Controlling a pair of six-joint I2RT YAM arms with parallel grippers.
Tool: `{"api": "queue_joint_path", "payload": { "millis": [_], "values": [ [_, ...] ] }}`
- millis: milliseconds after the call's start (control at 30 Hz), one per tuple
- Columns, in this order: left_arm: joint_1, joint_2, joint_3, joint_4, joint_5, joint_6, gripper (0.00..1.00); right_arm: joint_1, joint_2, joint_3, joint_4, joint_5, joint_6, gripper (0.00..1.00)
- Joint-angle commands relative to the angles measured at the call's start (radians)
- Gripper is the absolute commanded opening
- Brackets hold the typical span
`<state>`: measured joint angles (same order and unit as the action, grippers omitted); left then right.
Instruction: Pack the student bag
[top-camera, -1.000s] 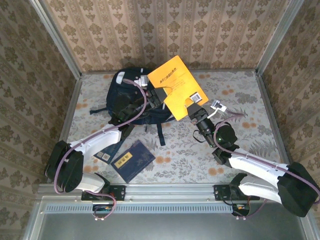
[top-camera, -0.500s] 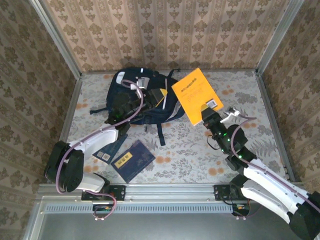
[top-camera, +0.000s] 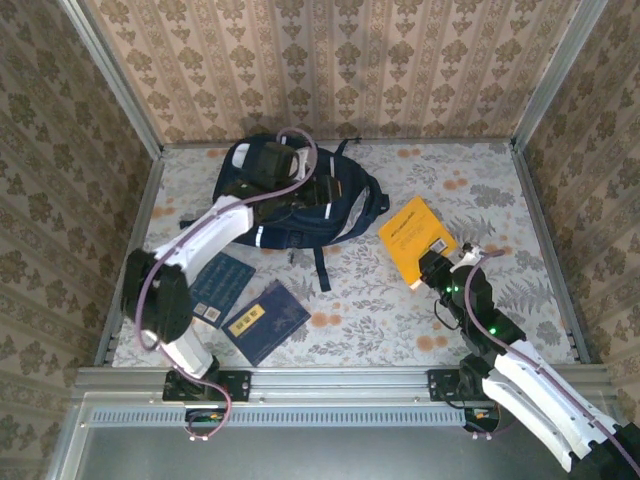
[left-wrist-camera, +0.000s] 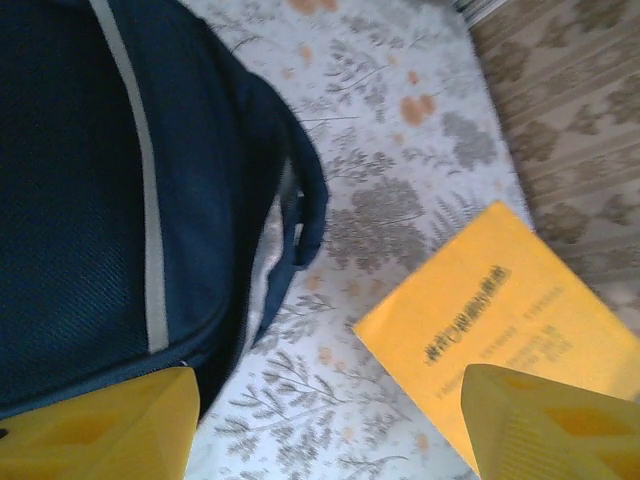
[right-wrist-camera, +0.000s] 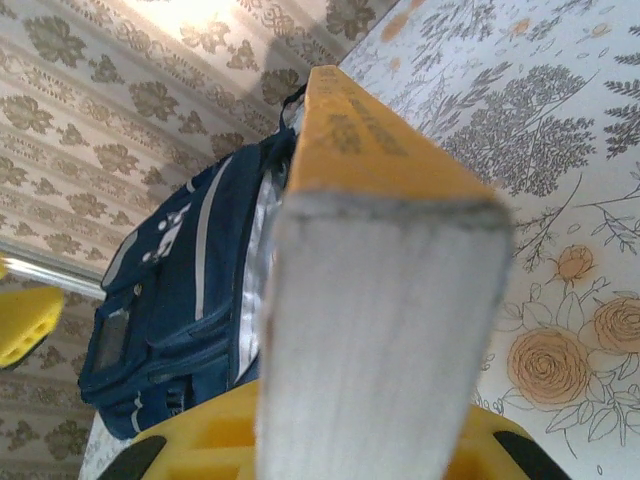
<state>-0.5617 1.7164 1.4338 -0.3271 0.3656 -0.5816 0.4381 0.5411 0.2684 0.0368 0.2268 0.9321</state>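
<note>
The student bag (top-camera: 270, 200), dark navy with a thin white stripe, lies at the back left of the table; its side also shows in the left wrist view (left-wrist-camera: 90, 200) and the right wrist view (right-wrist-camera: 170, 300). My left gripper (top-camera: 312, 185) hovers over the bag's right part, open, with nothing between its yellow fingers (left-wrist-camera: 100, 425). To the right of the bag, my right gripper (top-camera: 432, 268) is shut on the near end of a thick yellow book (top-camera: 413, 236). That book's white page edge (right-wrist-camera: 380, 330) faces the wrist camera, and its cover shows past the left fingers (left-wrist-camera: 500, 320).
Two dark blue booklets (top-camera: 222, 285) (top-camera: 268, 320) lie flat near the front left of the floral table (top-camera: 500, 190). A bag strap (top-camera: 322, 268) trails toward the front. Patterned walls close in the left, back and right sides.
My left gripper opened, let go of the bag and came down over it. My right arm drew the yellow book away from the bag, rightward and down toward the table.
</note>
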Motion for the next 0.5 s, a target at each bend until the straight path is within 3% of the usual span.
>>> {"api": "queue_joint_path", "payload": {
  "millis": [0,233,467],
  "values": [
    [0.037,0.137,0.158,-0.136,-0.012,0.078,0.67,-0.006,-0.029,0.005,0.074,-0.061,-0.047,0.0],
    [0.072,0.431,0.502,-0.247,0.032,0.16,0.56,-0.007,-0.072,-0.02,0.047,-0.091,-0.035,0.0],
    [0.089,0.595,0.672,-0.276,0.095,0.161,0.52,-0.008,-0.142,-0.063,0.016,-0.103,-0.028,0.0]
  ]
}}
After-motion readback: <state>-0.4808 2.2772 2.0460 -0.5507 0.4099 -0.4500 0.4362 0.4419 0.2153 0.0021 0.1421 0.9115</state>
